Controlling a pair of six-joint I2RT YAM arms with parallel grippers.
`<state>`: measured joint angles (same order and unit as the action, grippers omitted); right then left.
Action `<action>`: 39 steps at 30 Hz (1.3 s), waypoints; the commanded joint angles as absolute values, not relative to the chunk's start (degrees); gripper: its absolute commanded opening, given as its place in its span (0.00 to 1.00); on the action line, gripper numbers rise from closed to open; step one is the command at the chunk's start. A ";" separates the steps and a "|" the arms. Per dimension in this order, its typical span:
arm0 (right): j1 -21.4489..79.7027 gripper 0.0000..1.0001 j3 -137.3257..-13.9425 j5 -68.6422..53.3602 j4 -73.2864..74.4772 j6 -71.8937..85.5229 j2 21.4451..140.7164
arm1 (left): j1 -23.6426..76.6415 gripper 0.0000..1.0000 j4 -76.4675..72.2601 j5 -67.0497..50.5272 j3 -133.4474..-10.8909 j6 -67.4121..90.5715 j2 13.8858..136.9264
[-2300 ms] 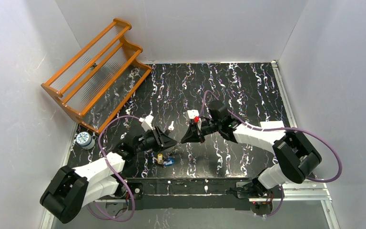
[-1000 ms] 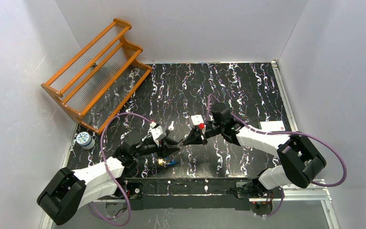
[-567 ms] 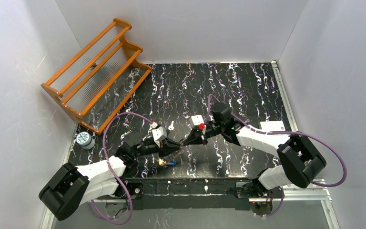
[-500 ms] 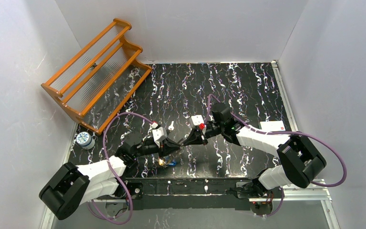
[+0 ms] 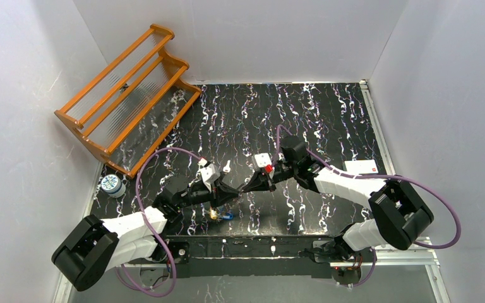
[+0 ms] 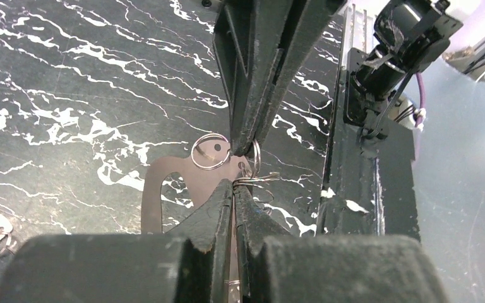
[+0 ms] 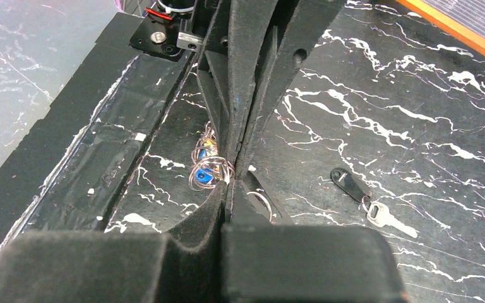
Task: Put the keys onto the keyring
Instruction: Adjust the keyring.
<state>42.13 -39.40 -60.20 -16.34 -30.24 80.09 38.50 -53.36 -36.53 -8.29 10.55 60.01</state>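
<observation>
My two grippers meet tip to tip over the front middle of the table. My right gripper (image 5: 245,189) (image 7: 230,186) is shut on a corner of the keyring (image 6: 172,169), a flat pale plate with an oval opening. Thin wire rings (image 6: 209,151) hang from that corner. My left gripper (image 5: 232,194) (image 6: 235,184) is shut on one wire ring right beside the plate. A blue and a brass-gold key (image 5: 218,214) (image 7: 203,173) dangle on the rings below the tips. A silver key (image 7: 385,218) with a black tag (image 7: 350,183) lies loose on the table (image 5: 227,166).
An orange wooden rack (image 5: 126,95) leans at the back left. A small round tin (image 5: 110,185) stands by the left wall. A white card with a red mark (image 5: 361,166) lies at the right. The black front rail (image 5: 271,249) runs just in front of the keys.
My left gripper has moved right to the right gripper's tip and its jaws have closed. The right gripper has stayed shut and shifted slightly. The hanging keys have barely moved.
</observation>
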 commanded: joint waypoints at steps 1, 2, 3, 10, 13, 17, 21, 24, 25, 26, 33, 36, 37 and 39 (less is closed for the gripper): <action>42.56 0.01 -39.21 -62.33 -17.75 -32.91 77.81 | 39.01 0.00 -53.38 -33.03 -8.21 18.23 58.97; 42.56 0.01 -39.08 -62.62 -17.75 -33.36 77.68 | 39.02 0.00 -53.23 -32.02 -7.91 19.29 58.52; 42.61 0.01 -38.91 -62.84 -17.75 -33.91 77.50 | 39.00 0.00 -53.12 -30.86 -7.66 20.27 58.01; 42.57 0.01 -38.37 -63.69 -17.32 -36.25 76.70 | 39.01 0.00 -46.97 -22.20 -7.93 26.97 54.18; 42.59 0.01 -38.25 -63.82 -17.00 -37.12 76.55 | 38.98 0.00 -43.37 -21.16 -9.79 28.46 54.69; 42.63 0.01 -38.56 -63.76 -15.85 -38.57 76.55 | 38.95 0.00 -41.16 -21.19 -12.19 30.29 56.94; 42.63 0.01 -38.93 -63.14 -15.48 -38.33 76.55 | 38.99 0.00 -40.63 -25.50 -13.30 26.97 57.63; 42.63 0.01 -38.85 -63.14 -15.47 -38.33 76.51 | 39.04 0.00 -40.66 -28.89 -12.00 19.75 54.41; 42.63 0.01 -38.85 -63.23 -15.47 -38.27 76.54 | 39.06 0.00 -40.66 -29.41 -11.17 17.78 52.31; 42.68 0.01 -38.85 -63.32 -15.40 -38.16 76.55 | 39.06 0.06 -40.72 -30.04 -10.40 15.82 50.58; 42.70 0.01 -39.02 -63.33 -15.21 -38.06 76.38 | 39.51 0.39 -40.53 -33.69 -7.04 7.91 44.41; 42.63 0.01 -39.11 -63.50 -15.12 -38.06 76.38 | 39.55 0.37 -40.52 -34.98 -7.65 6.70 46.28; 42.63 0.01 -39.11 -63.56 -15.12 -38.09 76.32 | 39.55 0.36 -40.52 -35.27 -7.91 6.47 47.10; 42.63 0.01 -39.20 -63.65 -15.12 -38.08 76.36 | 39.59 0.35 -40.53 -35.23 -8.50 5.77 48.67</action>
<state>42.41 -38.46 -61.91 -14.92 -37.34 78.32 39.24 -40.47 -32.93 -7.84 9.50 46.57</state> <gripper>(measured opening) 0.031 0.360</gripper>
